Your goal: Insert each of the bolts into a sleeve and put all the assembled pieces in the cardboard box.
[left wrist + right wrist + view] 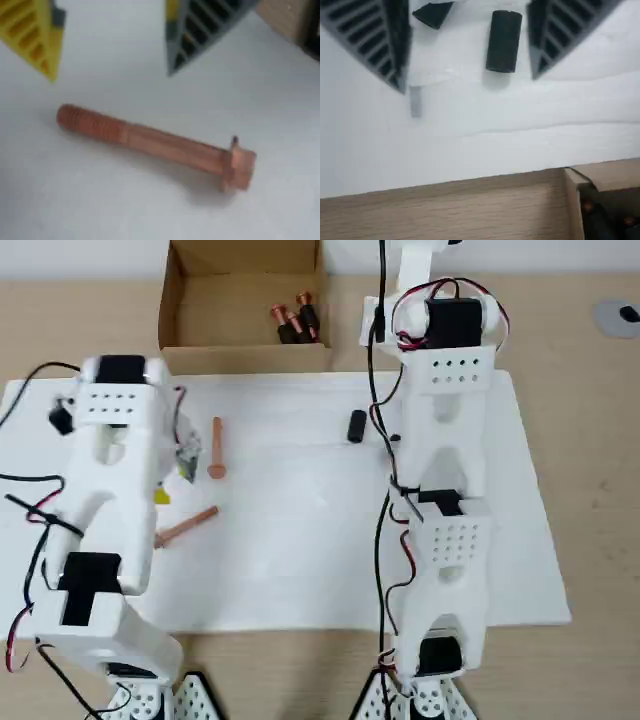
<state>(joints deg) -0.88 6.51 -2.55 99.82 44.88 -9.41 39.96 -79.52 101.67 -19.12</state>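
Observation:
Two copper bolts lie on the white sheet: one (216, 448) straight, one (186, 527) slanted nearer the front. In the left wrist view a bolt (155, 145) lies flat just beyond my left gripper (110, 77), which is open with nothing between its fingertips. In the high view that gripper (185, 455) sits right beside the straight bolt. A black sleeve (357, 426) lies on the sheet by the right arm. My right gripper (468, 84) is open, with the sleeve (503, 41) lying on the sheet between its fingers. The cardboard box (190, 310) at the back holds several assembled pieces (295, 322).
The white sheet (300, 570) covers the middle of the wooden table. The box's corner (605, 200) shows in the right wrist view, past the sheet's edge. The right arm (450, 490) stretches from front to back along the sheet's right side.

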